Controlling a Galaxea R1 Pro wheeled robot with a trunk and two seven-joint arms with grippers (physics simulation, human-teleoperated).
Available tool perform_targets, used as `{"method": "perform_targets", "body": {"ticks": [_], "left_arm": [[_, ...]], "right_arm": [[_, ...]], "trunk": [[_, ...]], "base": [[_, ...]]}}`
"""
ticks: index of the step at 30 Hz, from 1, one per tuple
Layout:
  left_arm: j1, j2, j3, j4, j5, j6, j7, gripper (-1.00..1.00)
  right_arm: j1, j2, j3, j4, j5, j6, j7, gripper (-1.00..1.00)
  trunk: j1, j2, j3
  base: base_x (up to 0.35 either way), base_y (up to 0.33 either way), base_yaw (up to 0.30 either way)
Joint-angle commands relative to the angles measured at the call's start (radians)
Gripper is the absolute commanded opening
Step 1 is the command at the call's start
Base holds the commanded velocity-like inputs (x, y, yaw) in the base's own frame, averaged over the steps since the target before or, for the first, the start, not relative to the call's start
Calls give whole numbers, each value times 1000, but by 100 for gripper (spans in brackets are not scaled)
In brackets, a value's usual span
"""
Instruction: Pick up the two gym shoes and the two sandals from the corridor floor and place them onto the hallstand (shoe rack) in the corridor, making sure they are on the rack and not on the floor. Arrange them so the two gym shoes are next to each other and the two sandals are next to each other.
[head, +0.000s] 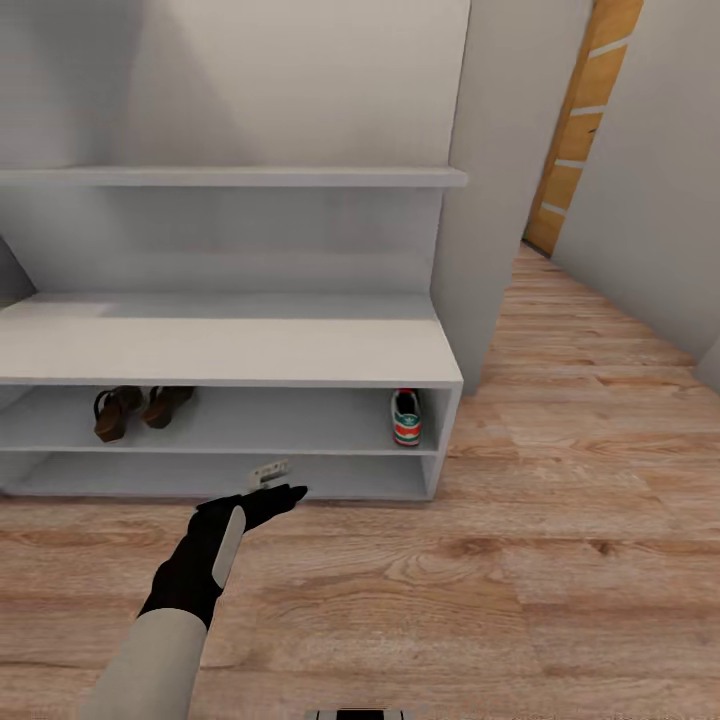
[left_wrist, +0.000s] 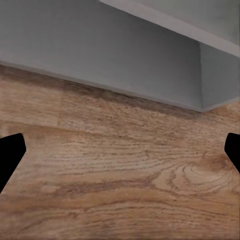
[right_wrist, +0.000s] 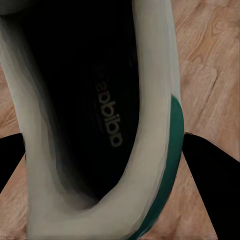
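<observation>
The pale-grey hallstand (head: 230, 350) stands ahead on the corridor floor (head: 560, 520). On its middle shelf the two brown sandals (head: 140, 408) lie side by side at the left, and one gym shoe (head: 405, 418) stands at the right end, heel towards me. My left gripper (head: 275, 490) is open, low over the floor in front of the bottom shelf; in the left wrist view its fingers (left_wrist: 10, 155) stand wide apart with nothing between them. In the right wrist view my right gripper (right_wrist: 105, 145) is shut on the second gym shoe (right_wrist: 150, 100), held above the floor, its dark opening facing the camera.
A grey wall panel (head: 500, 200) rises at the hallstand's right end. Beyond it the corridor runs back to an orange-brown door (head: 590, 120). A pale wall (head: 660, 200) borders the right side. The hallstand's top surface and upper shelf (head: 230, 177) carry nothing.
</observation>
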Motion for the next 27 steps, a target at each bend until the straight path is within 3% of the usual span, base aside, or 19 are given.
{"method": "perform_targets", "body": {"ticks": [1,27], "left_arm": [[-1,-1,4,-1,8,6,-1,100],[-1,-1,2,-1,7,2,-3,100]], "right_arm": [[-1,0,-3,-2,-9,7,2,-100],[-1,0,-3,-2,-9,7,2,-100]], "trunk": [[0,0,-1],[0,0,-1]], "base": [[-128,319,0],[-194,282,0]]}}
